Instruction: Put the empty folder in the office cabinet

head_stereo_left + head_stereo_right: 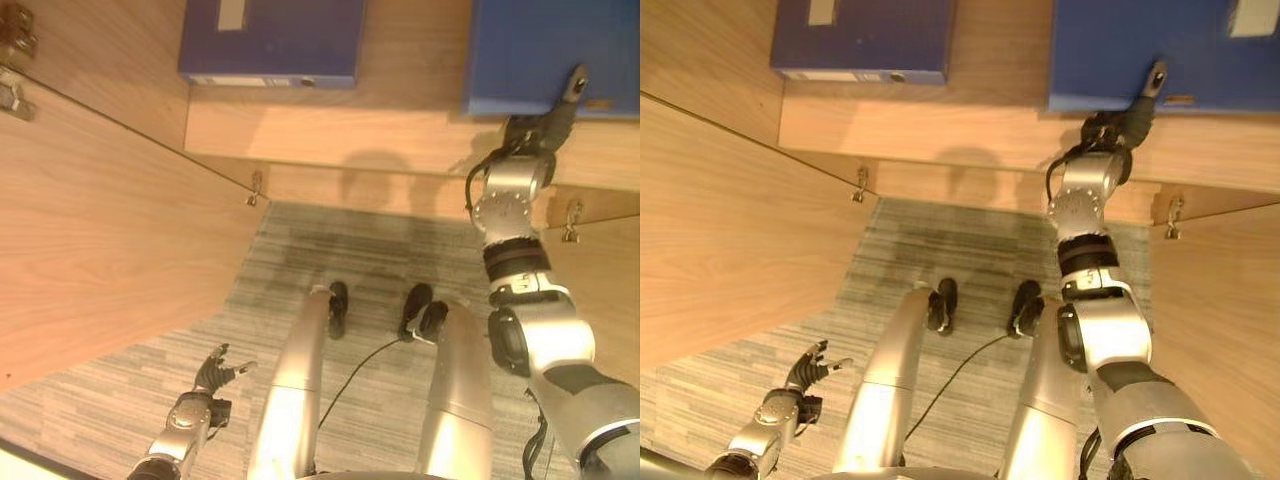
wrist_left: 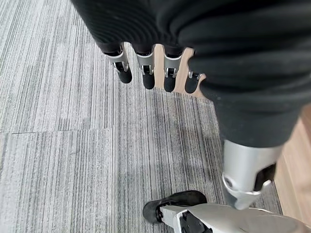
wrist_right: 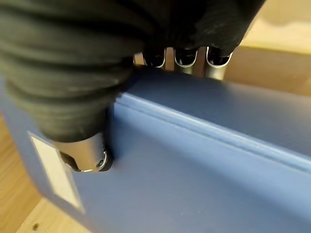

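Surface: grey striped carpet (image 1: 300,250) underfoot, light wood cabinet all round. Open cabinet door (image 1: 100,240) stands on the left, a second door (image 1: 1215,330) on the right; cabinet shelf (image 1: 330,135) runs across ahead, between them.

Left hand (image 1: 215,372) hangs low over the carpet, beside the left door and touching nothing. Arm points down. Fingers (image 2: 146,73) straight and slightly spread, thumb apart, hand empty.

Dark blue folder (image 1: 270,40) lies flat on the shelf, well to the left of the right hand and well apart from it (no hand near it).

Right arm is stretched up and forward to the shelf. Right hand (image 1: 1120,125) sits at the near edge of the lighter blue folder (image 1: 1160,50), which rests on the shelf's right part. In the right wrist view the fingers (image 3: 216,65) go over the folder's far edge and the thumb (image 3: 87,155) presses its near face just beside the white spine label (image 3: 53,172), so the hand is clamped round the folder. One dark fingertip pokes up over the folder's edge in the head views.
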You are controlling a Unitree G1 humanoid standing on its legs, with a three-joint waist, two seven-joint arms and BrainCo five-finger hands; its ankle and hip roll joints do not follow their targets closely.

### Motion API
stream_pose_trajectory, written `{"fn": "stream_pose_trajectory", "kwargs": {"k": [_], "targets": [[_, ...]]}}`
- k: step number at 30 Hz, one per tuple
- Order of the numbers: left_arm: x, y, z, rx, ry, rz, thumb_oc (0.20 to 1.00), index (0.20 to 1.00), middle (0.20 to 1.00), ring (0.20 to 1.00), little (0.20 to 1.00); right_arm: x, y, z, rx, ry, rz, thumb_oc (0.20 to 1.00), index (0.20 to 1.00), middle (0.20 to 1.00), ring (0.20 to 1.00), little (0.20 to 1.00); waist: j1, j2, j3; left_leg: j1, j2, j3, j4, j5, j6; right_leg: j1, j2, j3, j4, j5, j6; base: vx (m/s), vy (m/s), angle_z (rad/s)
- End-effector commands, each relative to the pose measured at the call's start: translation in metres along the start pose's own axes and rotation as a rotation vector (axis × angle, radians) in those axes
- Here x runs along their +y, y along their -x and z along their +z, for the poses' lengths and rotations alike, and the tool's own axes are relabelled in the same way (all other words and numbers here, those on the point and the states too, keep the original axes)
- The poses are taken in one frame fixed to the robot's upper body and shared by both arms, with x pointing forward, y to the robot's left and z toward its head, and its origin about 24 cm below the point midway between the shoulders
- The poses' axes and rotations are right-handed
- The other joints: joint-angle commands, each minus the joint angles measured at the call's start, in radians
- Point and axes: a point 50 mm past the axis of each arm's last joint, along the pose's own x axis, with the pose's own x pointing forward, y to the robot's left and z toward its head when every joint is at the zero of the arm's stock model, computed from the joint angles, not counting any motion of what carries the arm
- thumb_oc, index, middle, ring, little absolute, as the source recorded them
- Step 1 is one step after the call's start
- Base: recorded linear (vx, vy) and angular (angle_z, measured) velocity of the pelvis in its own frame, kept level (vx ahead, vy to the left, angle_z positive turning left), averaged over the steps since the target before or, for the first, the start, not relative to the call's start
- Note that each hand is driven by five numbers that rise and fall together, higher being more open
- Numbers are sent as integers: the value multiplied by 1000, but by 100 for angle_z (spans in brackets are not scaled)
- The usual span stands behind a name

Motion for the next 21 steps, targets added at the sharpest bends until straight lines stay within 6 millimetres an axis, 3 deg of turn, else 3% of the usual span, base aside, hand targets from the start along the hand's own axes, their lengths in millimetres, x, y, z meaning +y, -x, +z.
{"fn": "stream_pose_trajectory", "kwargs": {"k": [1, 5, 9, 21], "targets": [[14, 7, -20, 66, -77, 50, 1000, 1000, 1000, 1000, 1000, -24, -3, 11, -59, 27, -124, 200, 200, 200, 200, 200, 9, 8, -3, 15, -23, -29, -51, -39, 44, 95, -20, 20, 7, -140, 15, 68, -40, 1], [17, 9, -26, 97, -97, 65, 1000, 1000, 1000, 1000, 1000, -44, -14, 19, -63, 53, -333, 200, 200, 200, 200, 200, 12, 6, -21, 18, -28, -33, -63, -42, 40, 97, -18, 11, 1, -142, 18, 29, -14, 2], [18, 8, -27, 104, -110, 73, 1000, 1000, 1000, 1000, 1000, -40, -22, 25, -57, 78, -403, 200, 200, 200, 200, 200, 15, 5, -31, 17, -28, -34, -70, -42, 38, 98, -19, 9, -6, -140, 21, 6, -1, 3], [23, 7, -28, 110, -132, 85, 1000, 1000, 1000, 1000, 1000, 0, -36, 37, -56, 124, -317, 200, 200, 200, 200, 200, 38, 0, -53, 11, -34, -36, -80, -39, 34, 96, -27, 0, -10, -135, 25, 0, -4, 2]]}}
